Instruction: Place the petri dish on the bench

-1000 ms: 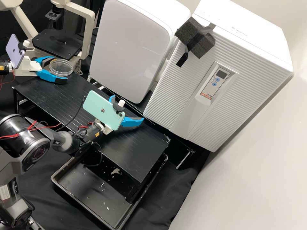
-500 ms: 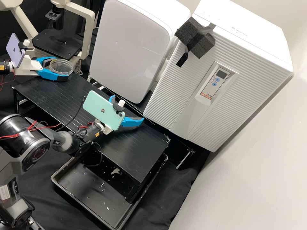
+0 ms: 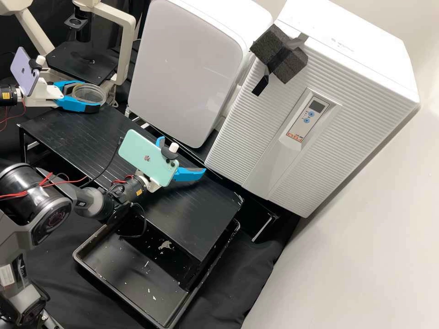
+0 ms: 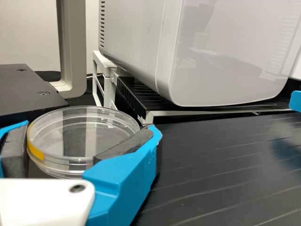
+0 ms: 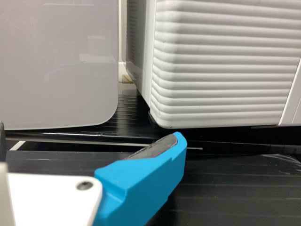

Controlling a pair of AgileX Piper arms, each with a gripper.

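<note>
Snugly between left gripper's (image 3: 90,95) fingers, petri dish (image 4: 75,134)

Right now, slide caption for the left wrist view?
Left gripper holding a clear petri dish near a grooved black surface.

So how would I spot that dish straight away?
In the high view, find the smooth-fronted white box, then look left to the black platform's end. There the left gripper holds the petri dish between blue fingers. Unlike its opaque neighbours, it is round and see-through, with a yellow strip on its side.
</note>
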